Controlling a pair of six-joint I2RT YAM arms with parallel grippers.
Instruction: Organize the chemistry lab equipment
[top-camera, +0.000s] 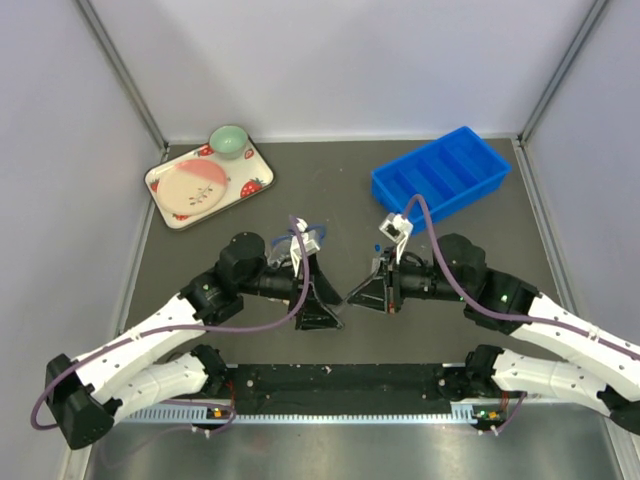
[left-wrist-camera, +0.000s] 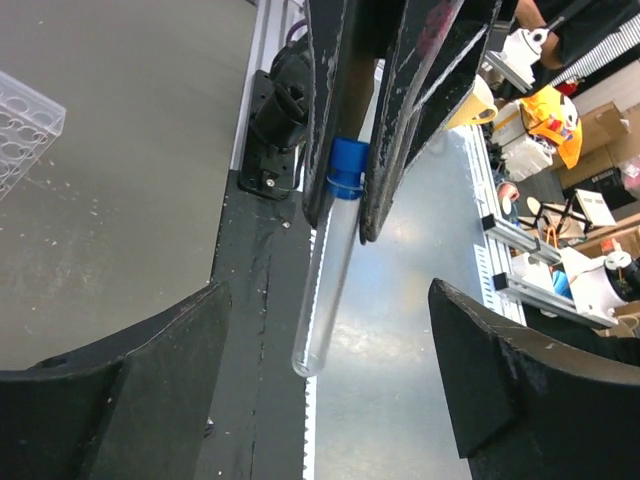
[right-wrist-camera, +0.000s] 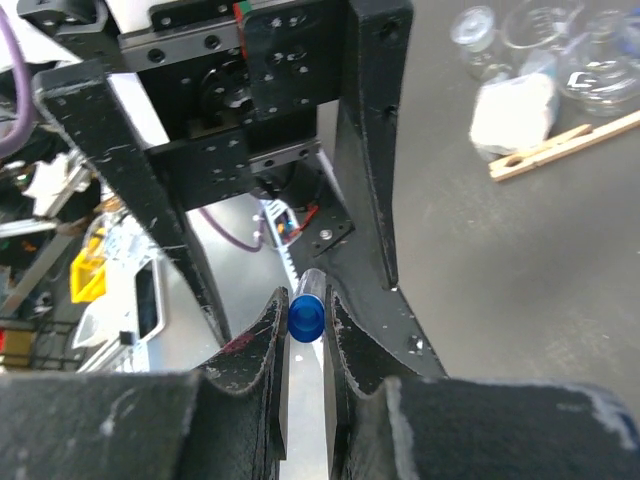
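Note:
A clear test tube (left-wrist-camera: 328, 285) with a blue cap (left-wrist-camera: 347, 165) hangs between the two arms above the table. My right gripper (right-wrist-camera: 306, 300) is shut on the tube at its blue cap (right-wrist-camera: 305, 316). In the left wrist view its two black fingers (left-wrist-camera: 335, 100) come down from the top and pinch the cap. My left gripper (left-wrist-camera: 327, 292) is open. The tube's round end lies between its wide jaws and touches neither. In the top view the left gripper (top-camera: 325, 310) and right gripper (top-camera: 362, 297) face each other across a small gap.
A blue divided bin (top-camera: 440, 175) stands at the back right. A strawberry tray (top-camera: 168, 205) with a green bowl (top-camera: 229, 141) is at the back left. Glassware (right-wrist-camera: 540, 50), a white piece (right-wrist-camera: 512, 112) and a wooden clamp (right-wrist-camera: 565, 145) lie mid-table. A clear tube rack (left-wrist-camera: 20, 125) is nearby.

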